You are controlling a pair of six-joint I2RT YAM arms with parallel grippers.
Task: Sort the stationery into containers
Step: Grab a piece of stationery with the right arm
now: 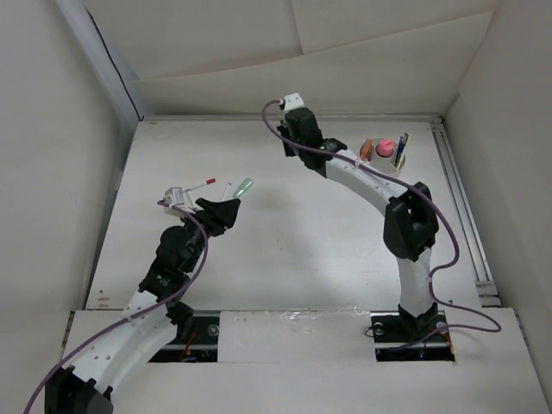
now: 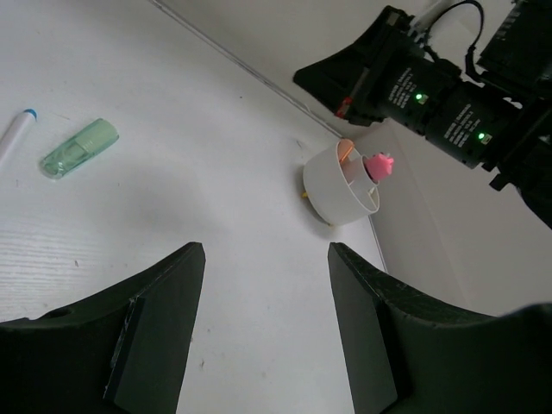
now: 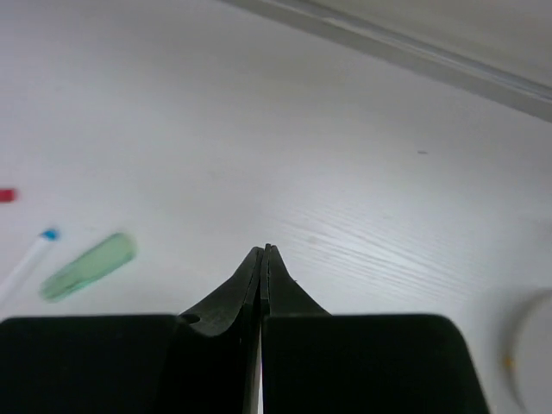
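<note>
The round white cup (image 1: 385,161) stands at the back right with an orange marker (image 1: 367,148), a stubby pink-capped item (image 1: 385,146) and a blue pen (image 1: 401,147) in it. A green marker (image 1: 244,185) lies on the table left of centre, beside a thin white pen with a red tip (image 1: 202,184). My left gripper (image 1: 229,208) hovers open and empty just short of the green marker (image 2: 79,148); a white pen with a blue tip (image 2: 17,129) lies next to that marker. My right gripper (image 3: 264,250) is shut on nothing, above bare table between the green marker (image 3: 88,266) and the cup (image 3: 530,354).
The right arm (image 1: 362,177) arches across the back, passing just left of the cup (image 2: 341,185). A metal rail (image 1: 461,207) runs along the table's right edge, and white walls close in the back and sides.
</note>
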